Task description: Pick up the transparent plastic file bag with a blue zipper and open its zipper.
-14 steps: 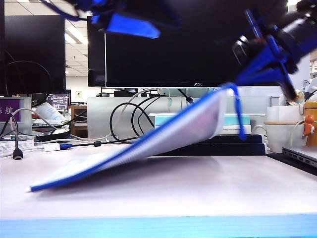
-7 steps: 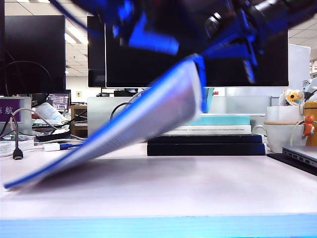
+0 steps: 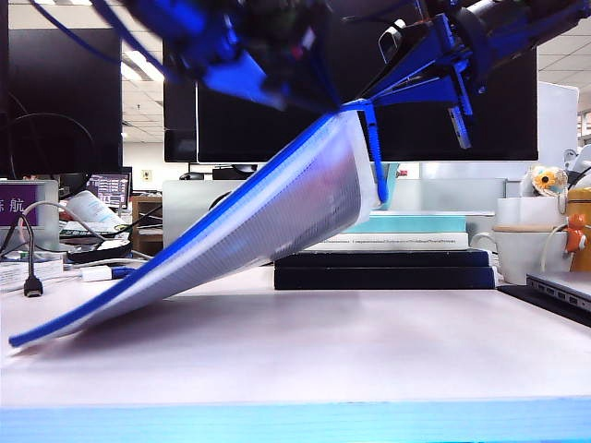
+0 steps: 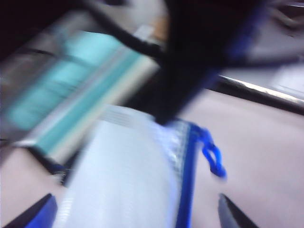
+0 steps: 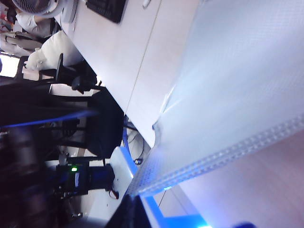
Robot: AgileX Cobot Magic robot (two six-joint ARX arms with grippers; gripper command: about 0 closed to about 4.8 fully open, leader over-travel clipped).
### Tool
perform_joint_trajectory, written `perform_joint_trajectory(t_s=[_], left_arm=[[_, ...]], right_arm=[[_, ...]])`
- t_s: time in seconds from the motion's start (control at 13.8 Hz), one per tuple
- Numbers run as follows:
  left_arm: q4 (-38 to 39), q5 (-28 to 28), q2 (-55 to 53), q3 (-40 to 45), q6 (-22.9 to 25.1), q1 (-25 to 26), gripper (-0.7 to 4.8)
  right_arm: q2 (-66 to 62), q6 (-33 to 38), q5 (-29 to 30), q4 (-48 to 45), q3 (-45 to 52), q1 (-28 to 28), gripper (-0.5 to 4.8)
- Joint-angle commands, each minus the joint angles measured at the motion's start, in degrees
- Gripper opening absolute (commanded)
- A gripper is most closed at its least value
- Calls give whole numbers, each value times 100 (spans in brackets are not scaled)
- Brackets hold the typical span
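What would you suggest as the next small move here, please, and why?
Probably ease the open left gripper toward the zipper pull. The right gripper, shut on the file bag, holds its corner raised, the far end on the table, and the pull hangs free.

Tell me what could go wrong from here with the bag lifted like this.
The right gripper pinches only one top corner of the file bag, so it could slip or twist while its far corner drags on the table. The left gripper is open and blurred above the zipper and might miss the small pull.
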State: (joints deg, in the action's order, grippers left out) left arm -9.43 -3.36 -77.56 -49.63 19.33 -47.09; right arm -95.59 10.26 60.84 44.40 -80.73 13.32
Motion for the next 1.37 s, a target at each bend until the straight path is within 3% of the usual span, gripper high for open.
perform_joint_trajectory(t_s=[0.07,0.22,0.36,0.43,0.65,0.8,0.94,1.23,1.37], left_arm=[[-94,-203,468,-26,-1373,-431,462],[-52,-275,570,-24,-2177,-719,462],[-7,-774,542,-24,-2461,-1130,461],[-48,-1327,535,-24,-2739,-1333,460],[-210,-1200,319,-22,-3244,-1353,460],[-315,-929,122,-22,-3333,-1360,460],[-632,-1167,-229,-20,-3438,-1335,425],[-1084,-2092,-610,-20,-3139,-1305,425],[-1486,-2109,-835,-20,-3027,-1266,425]], right_arm=[[22,304,-50,-599,-31,11,-8],[22,505,-63,-883,-31,11,-8],[22,632,-55,-1130,-31,11,-8],[22,769,-39,-1283,-31,15,-8],[24,922,245,-1388,-31,31,-8],[24,966,343,-1427,-31,33,-8],[28,970,485,-1403,-31,33,-8],[28,990,590,-1338,-31,85,-8],[28,992,638,-1333,-31,129,-8]])
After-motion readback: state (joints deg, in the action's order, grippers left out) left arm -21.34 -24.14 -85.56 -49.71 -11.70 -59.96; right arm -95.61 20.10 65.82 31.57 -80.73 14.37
